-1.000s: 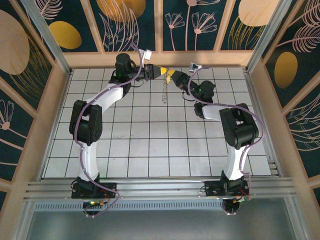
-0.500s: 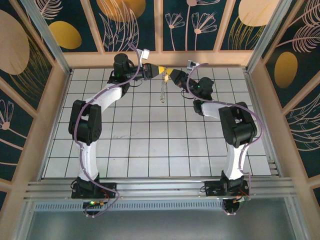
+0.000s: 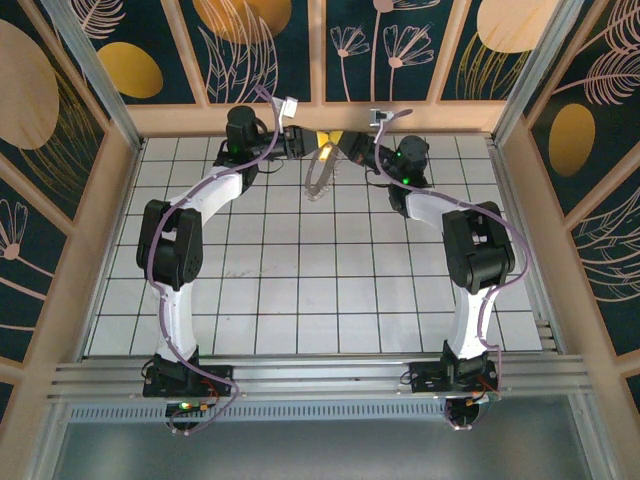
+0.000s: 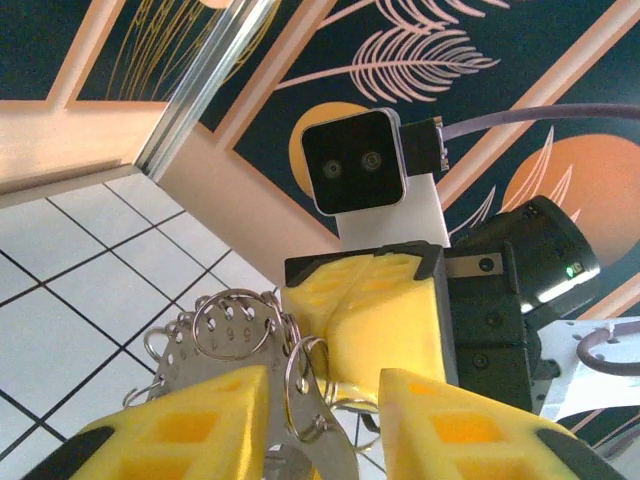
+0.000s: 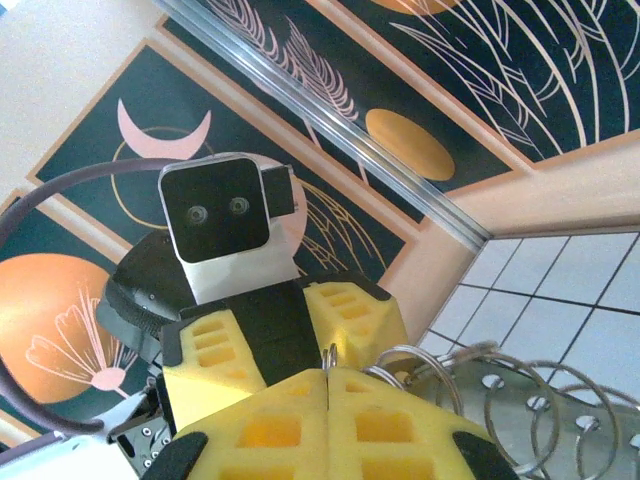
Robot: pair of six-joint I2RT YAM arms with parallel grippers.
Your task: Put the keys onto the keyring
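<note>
Since a second ago: both arms nudged slightly left, left jaws parted, keyring (image 3: 318, 177) (perforated silver strip with split rings) swung from straight hang to slant toward 7 o'clock.

Now left gripper (image 4: 322, 388) part-open, ring and strip end in gap, hold unclear.

Opposite, right gripper (image 5: 328, 385) pinched tight on keyring.

Pair nose-to-nose at 12 o'clock edge of table (image 3: 300, 300). Wooden rail (image 3: 180, 120) close behind. Right wrist camera (image 4: 352, 162) faces left fingers.
</note>
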